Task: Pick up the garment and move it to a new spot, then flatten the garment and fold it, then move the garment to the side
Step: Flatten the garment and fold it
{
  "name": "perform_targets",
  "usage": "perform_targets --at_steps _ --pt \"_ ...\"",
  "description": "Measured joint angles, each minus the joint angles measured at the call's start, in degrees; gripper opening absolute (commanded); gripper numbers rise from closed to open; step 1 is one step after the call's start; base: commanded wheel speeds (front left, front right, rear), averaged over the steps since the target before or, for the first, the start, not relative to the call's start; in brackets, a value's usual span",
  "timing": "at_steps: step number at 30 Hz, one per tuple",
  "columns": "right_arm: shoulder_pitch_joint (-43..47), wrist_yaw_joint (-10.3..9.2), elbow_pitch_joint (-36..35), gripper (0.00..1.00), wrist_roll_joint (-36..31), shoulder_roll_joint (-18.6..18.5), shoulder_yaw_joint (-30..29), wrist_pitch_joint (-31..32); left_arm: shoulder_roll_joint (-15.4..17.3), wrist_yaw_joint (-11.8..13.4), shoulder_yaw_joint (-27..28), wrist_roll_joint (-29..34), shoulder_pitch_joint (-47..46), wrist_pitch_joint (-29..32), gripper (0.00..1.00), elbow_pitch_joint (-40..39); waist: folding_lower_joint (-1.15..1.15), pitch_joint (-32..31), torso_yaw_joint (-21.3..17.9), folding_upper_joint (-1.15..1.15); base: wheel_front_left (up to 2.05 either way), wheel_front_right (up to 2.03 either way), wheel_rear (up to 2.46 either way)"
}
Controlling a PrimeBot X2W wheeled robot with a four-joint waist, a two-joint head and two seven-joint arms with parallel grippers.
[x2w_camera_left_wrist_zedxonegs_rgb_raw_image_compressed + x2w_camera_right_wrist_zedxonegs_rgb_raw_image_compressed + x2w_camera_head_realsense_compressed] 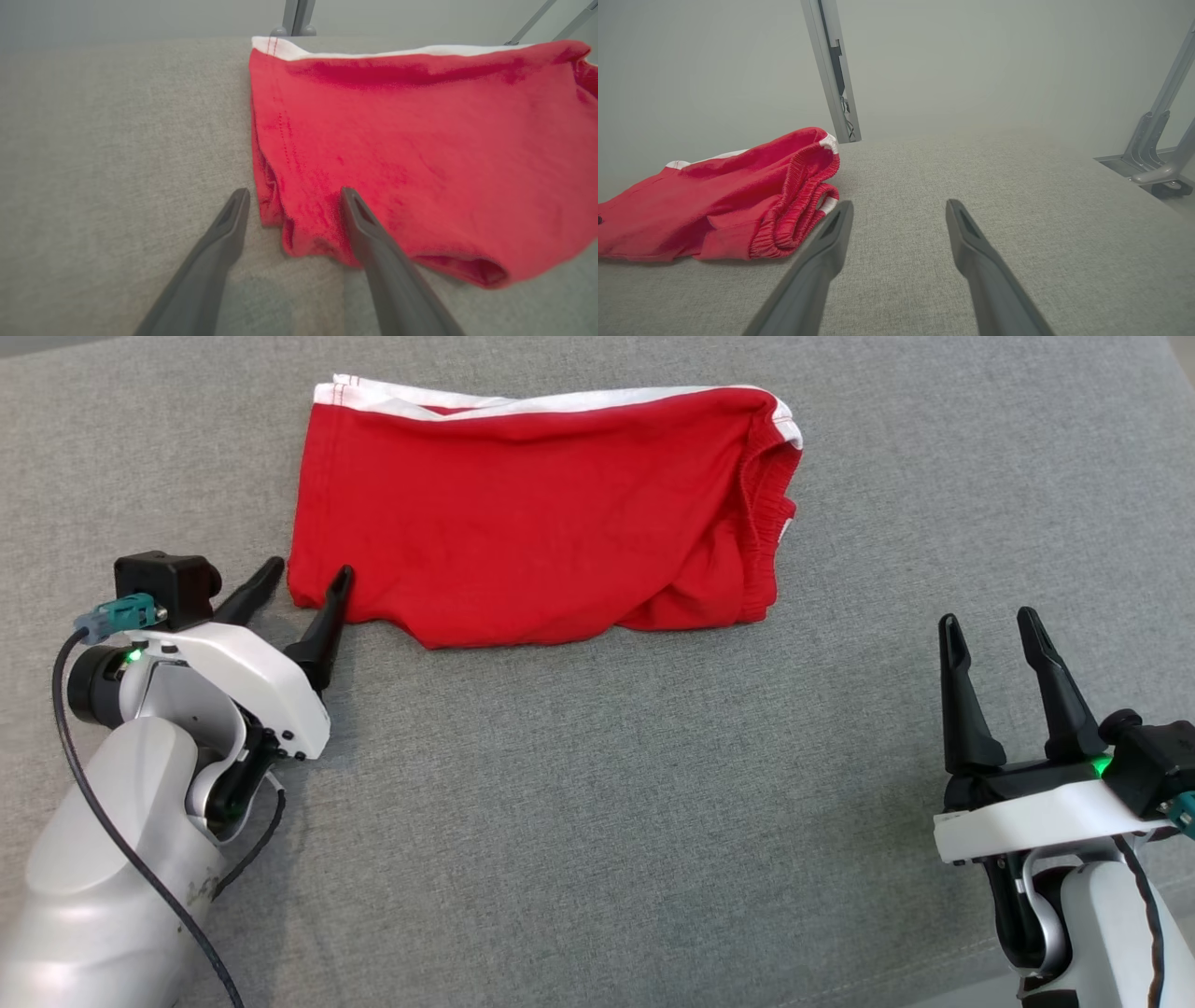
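Note:
The garment (532, 513) is a pair of red shorts with white trim, folded into a rough rectangle on the grey fabric surface (597, 784), its elastic waistband at the right end. My left gripper (306, 571) stands open at the garment's near-left corner, straddling it, one finger over the red cloth and the other over grey fabric. In the left wrist view that corner (289, 233) lies between the left gripper's (294, 196) fingers. My right gripper (988, 621) is open and empty, well right of the garment. The right wrist view has the waistband (794, 210) left of the right gripper (899, 205).
Grey metal frame posts (831, 70) stand beyond the far edge of the surface, with more struts (1157, 140) at the right. A dark cable (121, 831) loops along my left forearm.

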Motion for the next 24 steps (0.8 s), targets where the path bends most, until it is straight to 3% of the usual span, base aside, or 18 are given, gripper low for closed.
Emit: perform_targets --at_steps 4,5,6,7,13,24 --pt "-0.1 0.0 0.6 1.0 0.5 0.0 0.4 -0.4 -0.6 -1.4 -1.5 -1.9 -2.4 3.1 1.0 3.9 0.0 0.2 -0.5 0.0 0.0 0.0 0.0" --pt "-0.3 0.0 0.7 1.0 0.5 0.0 0.5 -0.4 -0.7 -1.5 -1.8 -2.4 -3.0 3.8 0.87 4.6 0.0 0.2 -0.5 0.0 0.0 0.0 0.0" --pt "-0.5 0.0 0.8 1.0 0.6 0.0 0.5 -0.4 -0.8 -1.8 -2.2 -3.0 -3.5 4.7 0.47 5.1 0.0 0.1 -0.6 0.0 0.0 0.0 0.0" --pt "-0.7 0.0 1.0 1.0 0.8 0.0 0.6 -0.4 -0.9 -1.8 -2.5 -3.7 -4.0 5.5 0.0 5.6 0.0 0.1 -0.6 0.0 0.0 0.0 0.0" --pt "-0.9 0.0 1.8 1.0 1.0 0.0 0.9 -0.6 -1.0 -2.3 -4.8 -6.6 -5.2 6.8 0.0 6.1 0.0 -0.3 -0.6 0.0 0.0 0.0 0.0" --pt "0.6 0.0 2.1 1.0 0.3 0.0 -1.2 -0.9 -0.6 -1.6 -3.6 -11.6 5.3 -4.3 0.0 -1.1 0.0 -2.1 1.8 0.0 0.0 0.0 0.0"
